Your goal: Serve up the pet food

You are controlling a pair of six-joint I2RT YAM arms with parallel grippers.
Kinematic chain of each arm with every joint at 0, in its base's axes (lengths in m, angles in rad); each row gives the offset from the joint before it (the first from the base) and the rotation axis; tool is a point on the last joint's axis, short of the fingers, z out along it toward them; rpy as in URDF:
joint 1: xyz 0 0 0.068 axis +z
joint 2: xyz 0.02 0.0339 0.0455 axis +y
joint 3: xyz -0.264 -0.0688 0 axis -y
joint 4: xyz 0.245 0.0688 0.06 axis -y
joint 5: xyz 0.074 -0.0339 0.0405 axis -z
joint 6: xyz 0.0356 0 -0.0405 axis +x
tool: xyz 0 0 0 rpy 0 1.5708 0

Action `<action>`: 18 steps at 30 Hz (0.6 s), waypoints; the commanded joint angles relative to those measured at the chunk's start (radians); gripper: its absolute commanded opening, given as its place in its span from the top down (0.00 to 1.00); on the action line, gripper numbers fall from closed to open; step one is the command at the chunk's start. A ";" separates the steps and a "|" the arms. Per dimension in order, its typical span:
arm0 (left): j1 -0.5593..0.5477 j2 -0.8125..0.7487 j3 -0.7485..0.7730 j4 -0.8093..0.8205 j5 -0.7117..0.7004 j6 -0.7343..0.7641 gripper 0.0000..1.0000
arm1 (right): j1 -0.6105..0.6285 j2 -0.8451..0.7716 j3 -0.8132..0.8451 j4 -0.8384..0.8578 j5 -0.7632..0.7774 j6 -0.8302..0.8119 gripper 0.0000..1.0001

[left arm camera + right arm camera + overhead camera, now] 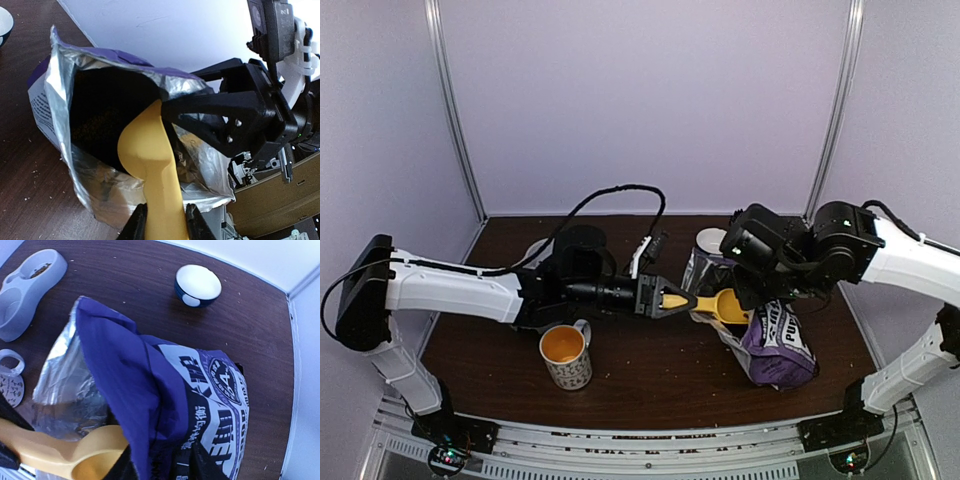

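Observation:
The purple pet food bag point(775, 340) lies on the right of the table with its foil-lined mouth point(65, 100) facing left. Dark brown pet food point(97, 120) shows deep inside it. My left gripper point(665, 298) is shut on the handle of a yellow scoop point(150, 150), whose bowl point(92, 465) sits in the bag's mouth. My right gripper point(160, 460) is at the bag's upper lip point(125, 370). Its jaws stand apart, with the purple film loose between them.
An orange-lined patterned mug point(565, 355) stands near the front, left of centre. A white bowl point(197, 286) sits at the back, behind the bag. A grey double feeder point(30, 285) with a little kibble in one cup lies at the back left. Crumbs dot the dark table point(650, 370).

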 commanded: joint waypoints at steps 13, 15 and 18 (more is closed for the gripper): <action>-0.034 -0.005 0.033 -0.028 -0.060 0.021 1.00 | -0.007 0.113 0.070 -0.232 0.160 0.084 0.90; -0.033 -0.023 0.051 -0.140 -0.109 0.065 1.00 | -0.007 0.071 0.052 -0.144 0.098 0.029 1.00; -0.035 -0.054 0.084 -0.315 -0.202 0.147 1.00 | -0.004 -0.002 0.010 0.042 -0.064 -0.070 1.00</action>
